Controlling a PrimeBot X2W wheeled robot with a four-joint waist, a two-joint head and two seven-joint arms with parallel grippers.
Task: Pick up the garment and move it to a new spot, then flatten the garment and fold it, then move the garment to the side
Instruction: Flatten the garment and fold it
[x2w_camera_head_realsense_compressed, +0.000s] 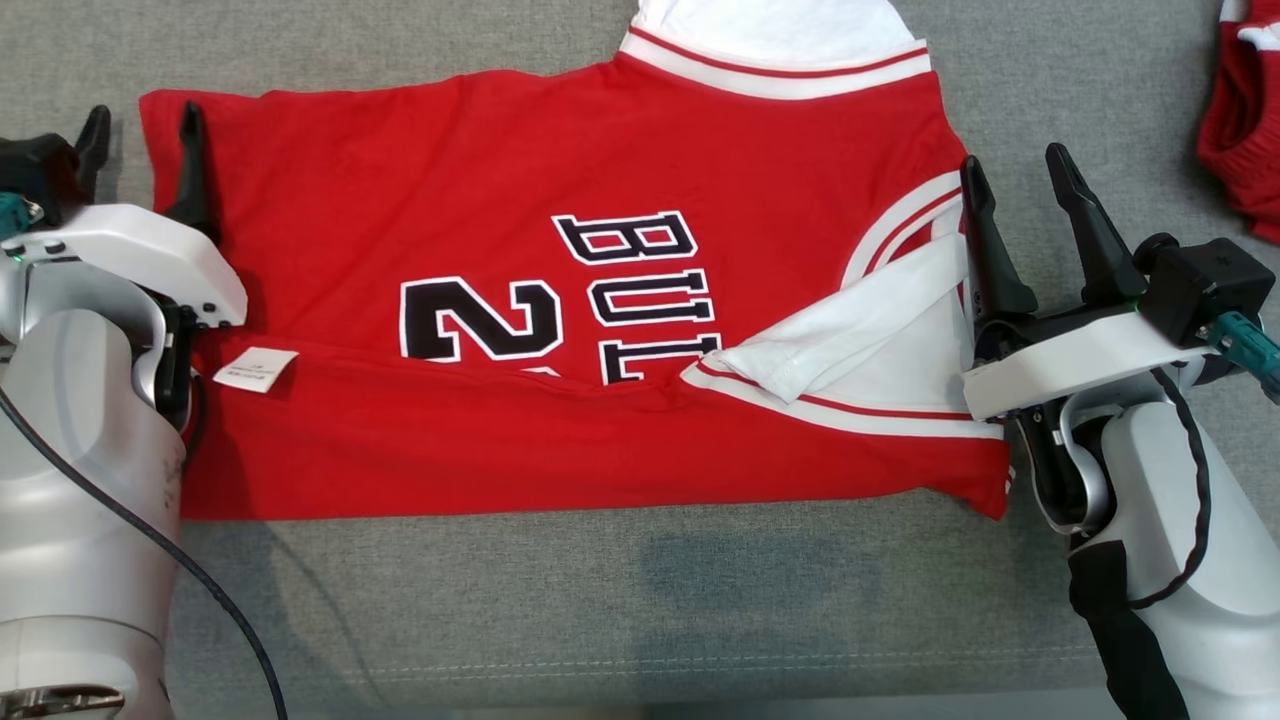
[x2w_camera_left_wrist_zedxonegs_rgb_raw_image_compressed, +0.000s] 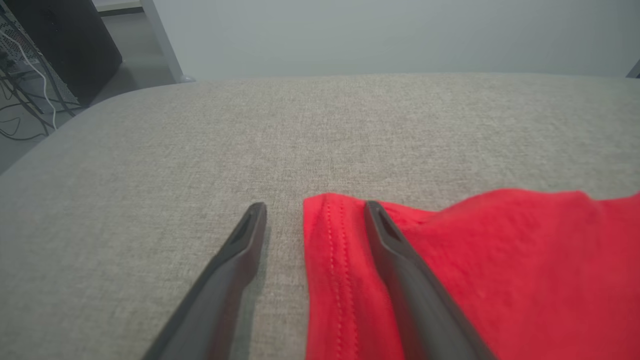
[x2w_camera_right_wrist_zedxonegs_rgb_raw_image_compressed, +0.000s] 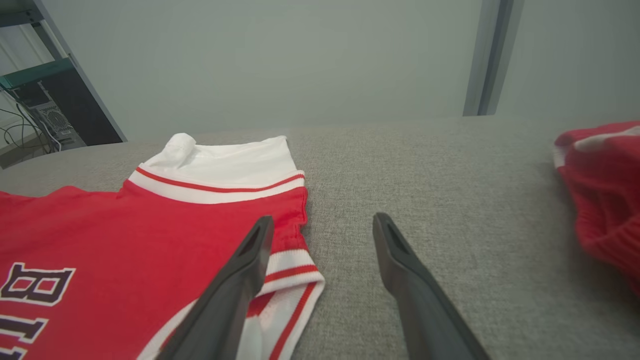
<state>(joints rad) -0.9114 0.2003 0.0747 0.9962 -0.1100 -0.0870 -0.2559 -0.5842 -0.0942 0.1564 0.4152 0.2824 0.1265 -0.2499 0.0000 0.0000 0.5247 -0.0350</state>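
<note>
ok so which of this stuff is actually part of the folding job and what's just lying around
For the job: red Bulls jersey, partly folded; left gripper, open at its hem; right gripper, open by its white sleeve.
Just lying about: second red garment at the far right; computer tower beyond the grey cushion.

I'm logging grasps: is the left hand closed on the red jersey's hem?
No, the left hand stands open, one side over the grey cushion and the other over the red jersey's hem, pinching nothing.
</note>
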